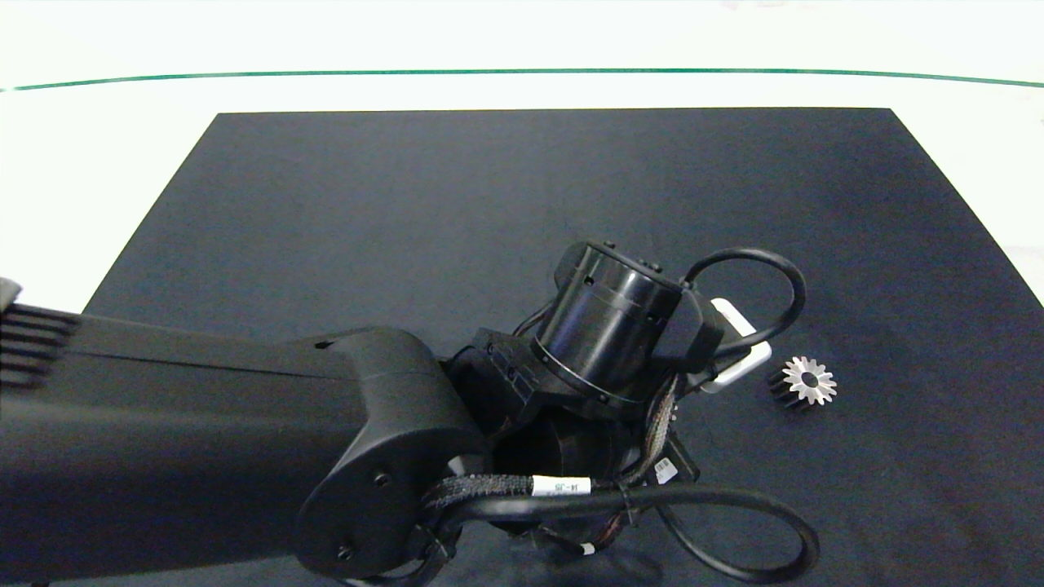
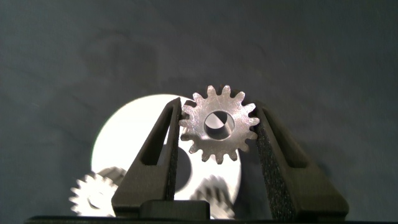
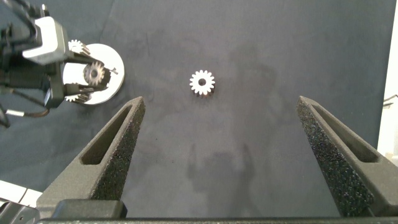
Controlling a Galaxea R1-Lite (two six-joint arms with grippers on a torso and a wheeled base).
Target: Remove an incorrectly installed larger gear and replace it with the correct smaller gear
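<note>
1. The left gripper held the smaller gear, jaws clamped on it, above the round white plate.
2. The larger gear lay on the dark mat, right of that arm.
3. The right gripper hovered, jaws wide apart.

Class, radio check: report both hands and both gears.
Left hand shut on smaller gear, above round plate. Right hand open, clear. Larger gear on mat, aside. Nothing in the way.

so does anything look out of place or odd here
One thing: a shiny silver star-toothed gear with dark fluted sides lies alone on the dark mat, away from the round white plate. The left gripper holds a small pale silver spur gear above that plate. Nothing looks damaged.
</note>
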